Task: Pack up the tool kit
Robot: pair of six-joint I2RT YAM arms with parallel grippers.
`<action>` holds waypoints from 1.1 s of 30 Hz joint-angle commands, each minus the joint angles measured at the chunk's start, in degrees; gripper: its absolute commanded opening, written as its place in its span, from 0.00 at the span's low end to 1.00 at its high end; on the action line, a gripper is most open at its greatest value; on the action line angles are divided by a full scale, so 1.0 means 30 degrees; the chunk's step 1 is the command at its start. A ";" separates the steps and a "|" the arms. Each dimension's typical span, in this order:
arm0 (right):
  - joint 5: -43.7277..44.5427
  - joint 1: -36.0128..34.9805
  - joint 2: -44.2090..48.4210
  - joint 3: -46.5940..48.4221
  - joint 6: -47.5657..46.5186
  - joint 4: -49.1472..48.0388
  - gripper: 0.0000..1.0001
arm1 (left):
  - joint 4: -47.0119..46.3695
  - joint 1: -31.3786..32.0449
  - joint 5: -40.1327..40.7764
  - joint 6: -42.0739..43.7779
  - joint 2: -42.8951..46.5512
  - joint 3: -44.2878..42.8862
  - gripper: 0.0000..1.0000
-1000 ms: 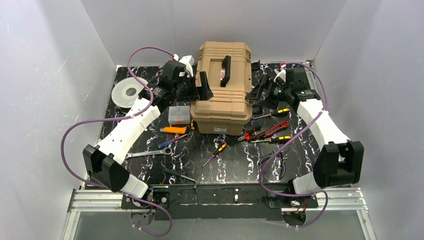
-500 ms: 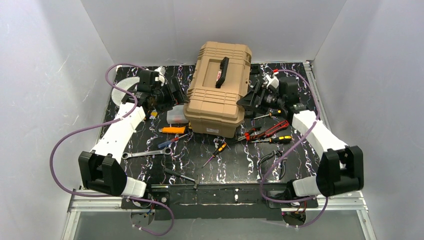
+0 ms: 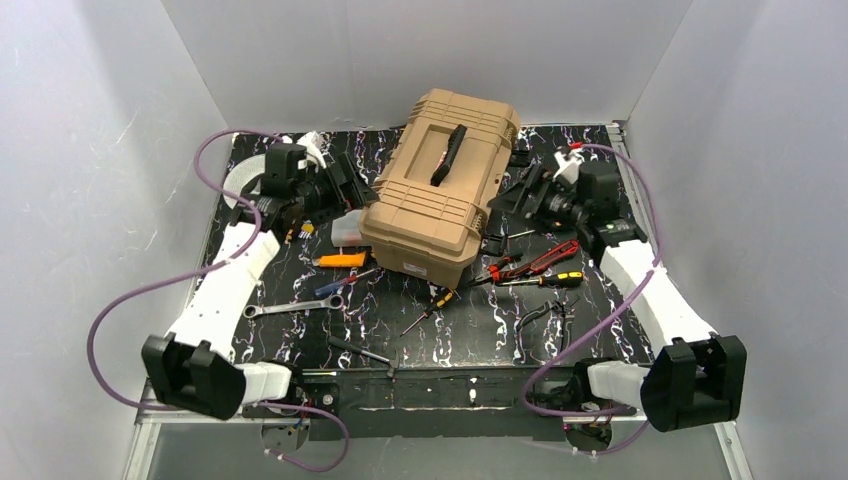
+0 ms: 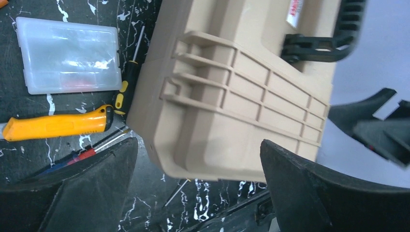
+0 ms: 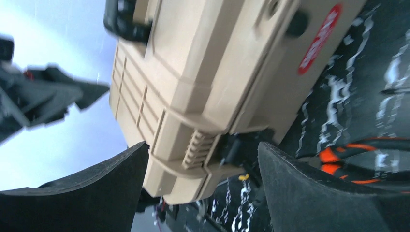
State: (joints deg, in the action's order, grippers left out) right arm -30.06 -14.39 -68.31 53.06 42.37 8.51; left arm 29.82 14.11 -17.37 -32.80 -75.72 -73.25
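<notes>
The tan toolbox lies closed and skewed on the black mat, its black handle on top. My left gripper is open at its left side; in the left wrist view a corner of the box lies ahead of the spread fingers. My right gripper is open at its right side; the right wrist view shows the box and a black latch ahead. Red-handled pliers and orange-black screwdrivers lie loose in front.
A small clear plastic box and an orange knife lie left of the toolbox. A wrench, black pliers and a dark bar tool lie nearer. A grey spool sits at the far left behind my left arm.
The toolbox has turned, its far end swinging to the right. My left gripper has drawn back to the left; my right gripper has shifted right and back.
</notes>
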 commanded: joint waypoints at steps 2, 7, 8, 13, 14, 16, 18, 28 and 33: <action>-0.1483 0.2415 -0.1031 0.1585 0.0370 -0.0948 0.92 | -0.0078 0.0092 0.0195 -0.2291 0.3843 0.2301 0.98; -0.3478 0.3354 -0.2923 0.1499 0.2892 -0.4311 0.90 | -0.1753 0.1167 0.0392 -0.6129 0.7080 0.5905 0.98; -0.3586 0.3361 -0.3270 0.1499 0.3315 -0.4959 0.89 | -0.2018 0.1572 0.0785 -0.6827 0.7605 0.6463 0.98; -0.3141 0.3364 -0.5027 0.1458 0.4761 -0.7710 0.87 | -0.3850 0.4835 0.3423 -0.8701 0.8740 0.8514 0.98; -0.3141 0.3362 -0.5397 0.1487 0.5013 -0.8354 0.86 | -0.4445 0.5150 0.3618 -0.8950 0.8669 0.8814 0.98; -0.3238 0.3362 -0.6258 0.1615 0.5619 -0.9379 0.84 | -0.5750 0.5502 0.3646 -0.9469 0.8490 0.9388 0.98; -0.2831 0.3362 -0.6868 0.1390 0.6337 -1.0628 0.83 | -0.7383 0.5668 0.3751 -0.9801 0.8173 1.0140 0.98; -0.4397 0.2989 -1.1525 -0.0151 1.2711 -2.1104 0.37 | -1.5415 0.5351 0.5439 -0.8225 0.6009 1.2582 0.96; -0.4525 0.2923 -1.0736 -0.1469 1.3248 -2.2320 0.10 | -1.4623 0.3787 0.3071 -0.7125 0.4430 1.1182 0.90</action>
State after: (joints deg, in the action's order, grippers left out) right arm -41.47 -4.23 -102.89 50.92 82.52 -49.10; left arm -10.44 29.87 -5.02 -58.52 -58.85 -35.59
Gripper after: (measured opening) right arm 0.241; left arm 0.938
